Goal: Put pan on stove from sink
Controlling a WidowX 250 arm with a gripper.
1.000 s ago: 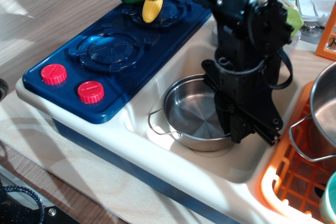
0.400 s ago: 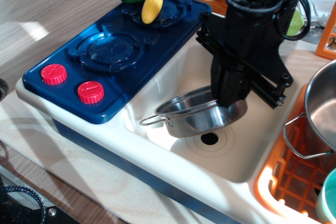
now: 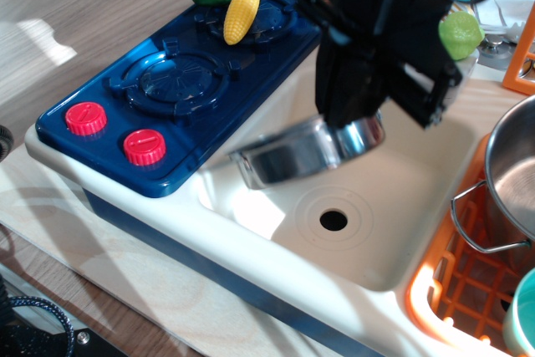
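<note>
One pan (image 3: 303,155), two burners (image 3: 180,79), two knobs (image 3: 86,118)

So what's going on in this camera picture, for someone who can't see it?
A black robot gripper holds a shiny steel pan by its rim, tilted in the air above a cream toy sink with its drain showing. To the left is a blue toy stove; a yellow corn cob lies on its far burner.

Toy kitchen set on a wooden tabletop, blue stove (image 3: 167,89), cream sink (image 3: 401,198), orange rack (image 3: 451,290)
</note>
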